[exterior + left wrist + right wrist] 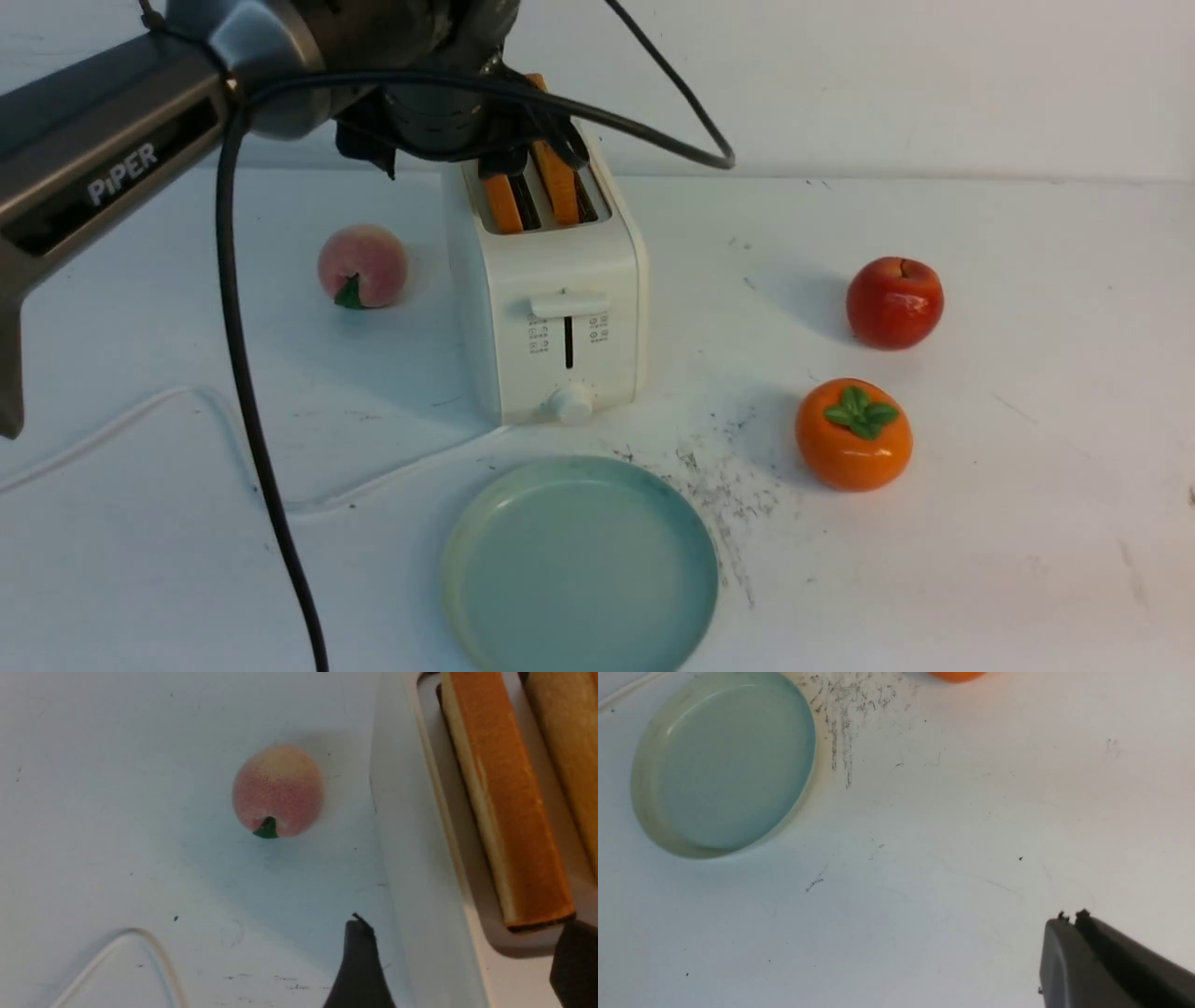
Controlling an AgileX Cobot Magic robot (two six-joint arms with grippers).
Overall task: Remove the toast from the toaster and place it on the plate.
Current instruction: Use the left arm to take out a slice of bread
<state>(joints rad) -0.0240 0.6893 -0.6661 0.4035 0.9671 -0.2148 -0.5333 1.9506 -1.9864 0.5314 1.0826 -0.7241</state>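
The cream-white toaster (560,308) stands mid-table with its lever and knob facing me. Two orange-crusted toast slices stick up from its slots, one (502,201) in the left slot and one (557,177) in the right slot. In the left wrist view the nearer toast (509,812) lies just ahead of my open left gripper (467,926). One finger (359,961) hangs beside the toaster's wall (420,858), the other by the slice's end. Nothing is between them. The pale blue-green plate (579,569) lies in front of the toaster. My right gripper (1071,917) is shut and empty over bare table near the plate (724,765).
A peach (362,266) lies left of the toaster. A red apple (894,302) and an orange persimmon (853,434) lie on the right. The toaster's white cord (140,411) runs across the left of the table. My left arm (112,168) and its black cable cross above it.
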